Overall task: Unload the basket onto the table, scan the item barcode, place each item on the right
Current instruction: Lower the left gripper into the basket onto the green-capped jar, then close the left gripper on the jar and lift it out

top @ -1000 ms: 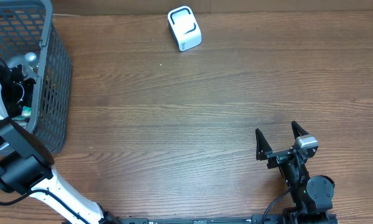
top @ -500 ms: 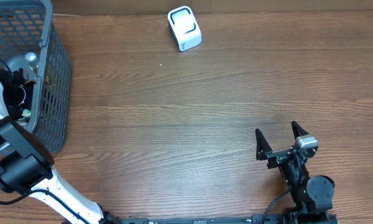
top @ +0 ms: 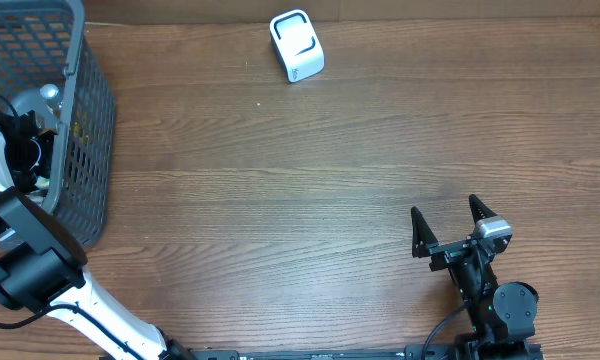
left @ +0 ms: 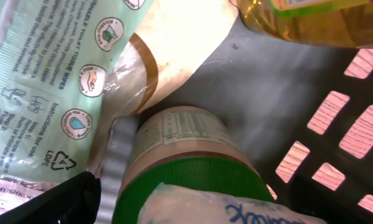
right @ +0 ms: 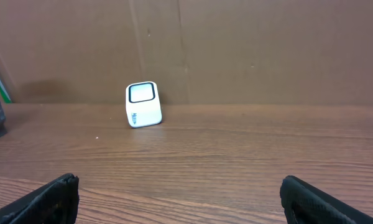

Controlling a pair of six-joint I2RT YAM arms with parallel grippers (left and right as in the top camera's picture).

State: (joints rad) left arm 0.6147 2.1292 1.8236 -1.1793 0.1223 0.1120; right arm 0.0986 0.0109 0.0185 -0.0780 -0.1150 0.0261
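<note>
My left arm (top: pixel 15 140) reaches down into the grey mesh basket (top: pixel 88 120), so its gripper is hidden in the overhead view. In the left wrist view a jar with a green lid (left: pixel 174 140) lies between the jaws of my left gripper (left: pixel 186 214). Its black left finger (left: pixel 68 202) stands just left of the lid; the other finger is hidden. A white bag with blue writing (left: pixel 236 208) lies over the lid. The white scanner (top: pixel 297 45) stands at the table's far edge. My right gripper (top: pixel 445 225) rests open and empty near the front, facing the scanner (right: pixel 143 104).
A pale green pack of tissue wipes (left: pixel 43 81) and a bottle of yellow liquid (left: pixel 298 18) crowd the jar inside the basket, whose dark slotted wall (left: pixel 336 143) stands to the right. Bare wooden tabletop (top: pixel 310 190) lies between basket, scanner and right arm.
</note>
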